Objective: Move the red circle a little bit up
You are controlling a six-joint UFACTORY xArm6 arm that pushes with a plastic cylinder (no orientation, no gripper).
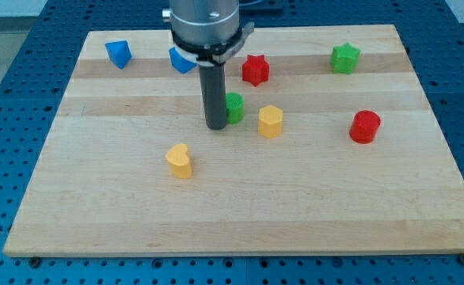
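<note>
Camera view takes in one wooden board (240,214) lying on a blue perforated table (2,95), with one arm hanging over it from the far side and eight small blocks scattered about. The arm ends in a grey housing (204,24) and a dark rod; my tip (217,126) rests on the board just left of the green block (234,107), touching it or very nearly so. No claw is fitted, so there is nothing to open or close.

Counting the blocks: two blue, two red, two green at least partly seen, two yellow. A blue triangle (118,53) sits far left; a second blue block (181,60) is half hidden behind the housing. The red star (255,70) lies far and centre, the green star (345,58) far right. A yellow hexagon (270,121) stands just right of the green block, and a yellow heart (180,161) sits nearer, left of centre.

The red circle (365,127) stands alone on the right side, well apart from the tip and from every other block, nearest the yellow hexagon to its left. Open wood surrounds it: free room toward the far edge up to the green star, and a bare strip to the board's right edge. Being round, it has no long axis or heading I can make out.
</note>
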